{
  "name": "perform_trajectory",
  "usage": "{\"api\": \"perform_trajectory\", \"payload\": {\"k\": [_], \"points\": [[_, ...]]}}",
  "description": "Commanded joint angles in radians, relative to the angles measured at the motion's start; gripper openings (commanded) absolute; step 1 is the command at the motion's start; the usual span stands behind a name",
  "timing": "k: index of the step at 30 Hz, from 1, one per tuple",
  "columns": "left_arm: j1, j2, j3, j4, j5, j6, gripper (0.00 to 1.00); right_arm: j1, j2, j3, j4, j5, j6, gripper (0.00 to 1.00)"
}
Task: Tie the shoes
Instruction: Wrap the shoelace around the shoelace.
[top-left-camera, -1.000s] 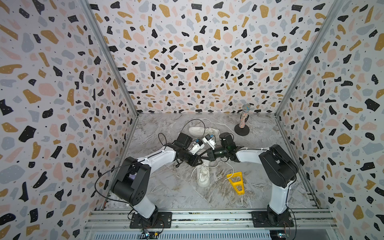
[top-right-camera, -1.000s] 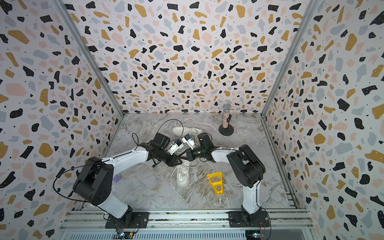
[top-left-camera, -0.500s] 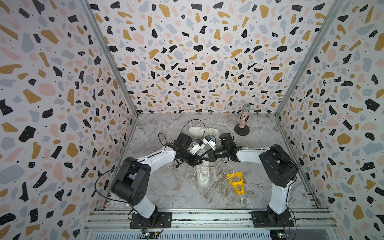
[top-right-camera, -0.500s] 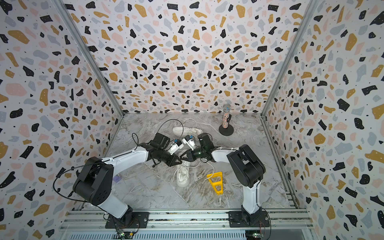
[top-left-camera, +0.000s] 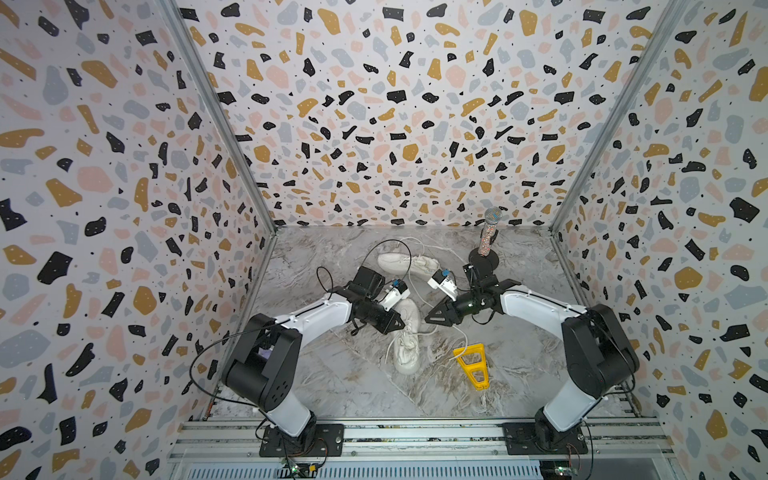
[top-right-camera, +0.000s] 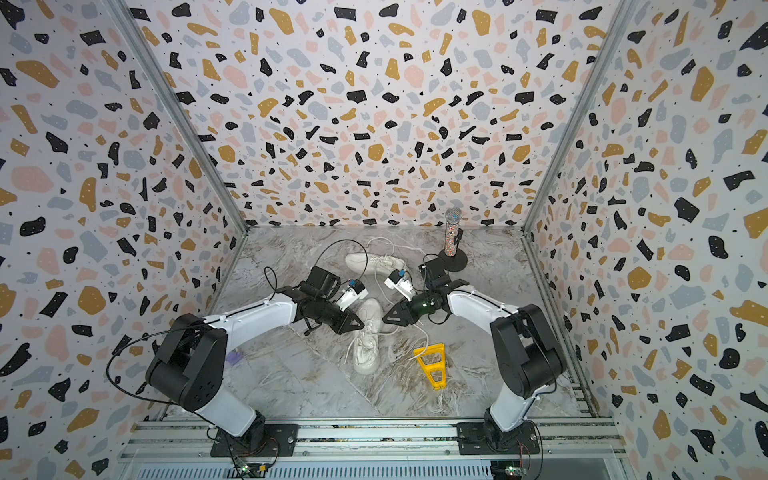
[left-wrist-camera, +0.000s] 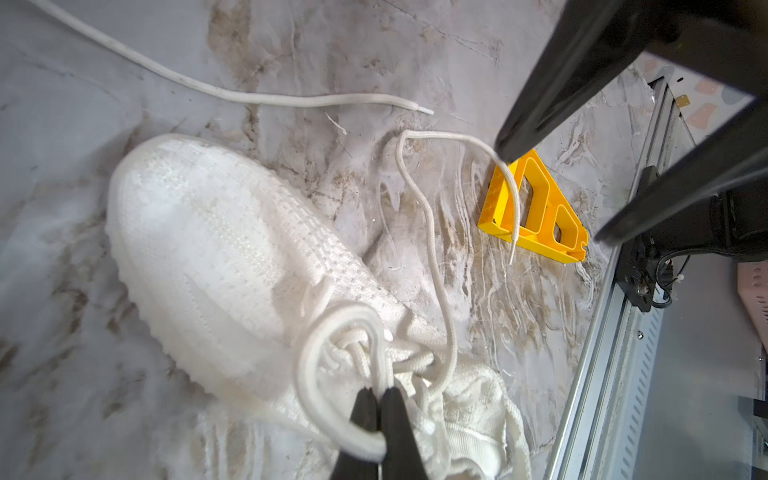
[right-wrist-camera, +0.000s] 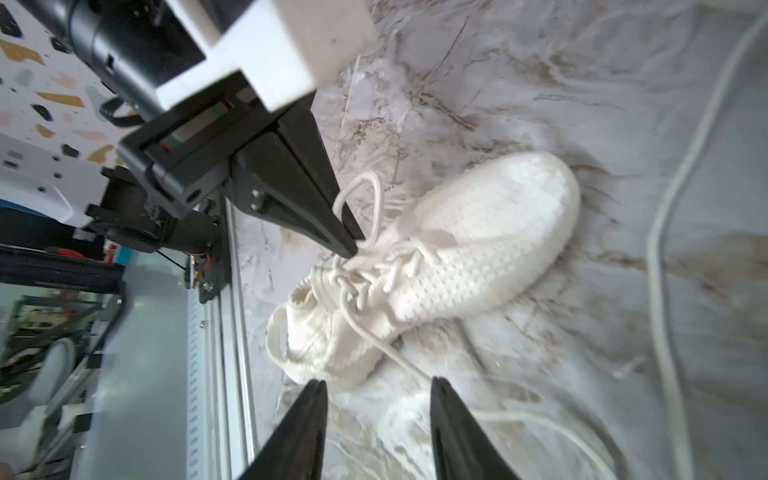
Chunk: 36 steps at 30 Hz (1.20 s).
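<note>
The left jaws are pinched shut on a lace loop (left-wrist-camera: 302, 365) of the near shoe (top-left-camera: 405, 349), which lies in the middle of the bench (top-left-camera: 332, 386). The other shoe (top-left-camera: 401, 262) lies behind it. The right jaws stand partly open just beside the near shoe, gripping nothing.

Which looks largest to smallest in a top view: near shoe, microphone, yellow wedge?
1. near shoe, clearly largest.
2-3. microphone and yellow wedge: they look about alike, and the microphone stands farther from the camera, so I won't rank these two.
</note>
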Motion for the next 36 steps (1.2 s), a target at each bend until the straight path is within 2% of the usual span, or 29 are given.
{"api": "perform_trajectory", "payload": {"k": [1, 4, 6, 18, 22, 27, 31, 36], "points": [[-0.002, -0.018, -0.007, 0.002, 0.019, 0.025, 0.0, 0.003, -0.056, -0.006, -0.281, 0.275, -0.19, 0.46], [-0.003, -0.012, -0.001, -0.002, 0.021, 0.025, 0.0, 0.003, -0.068, -0.019, -0.334, 0.451, -0.201, 0.47], [-0.003, -0.012, 0.001, -0.001, 0.023, 0.025, 0.0, 0.004, -0.068, -0.031, -0.337, 0.503, -0.201, 0.47], [-0.002, -0.012, 0.004, -0.007, 0.022, 0.028, 0.0, 0.003, 0.088, -0.006, -0.31, 0.562, -0.103, 0.45], [-0.003, -0.013, 0.004, -0.008, 0.022, 0.029, 0.0, 0.003, 0.116, -0.002, -0.297, 0.571, -0.095, 0.37], [-0.002, -0.018, 0.004, -0.01, 0.021, 0.034, 0.0, 0.003, 0.124, 0.009, -0.298, 0.583, -0.092, 0.16], [-0.001, -0.032, -0.003, -0.01, 0.026, 0.057, 0.0, 0.0, 0.075, 0.034, -0.291, 0.582, -0.109, 0.02], [-0.001, -0.04, -0.019, 0.008, 0.036, 0.089, 0.0, -0.017, -0.021, 0.067, -0.22, 0.439, -0.107, 0.0]]}}
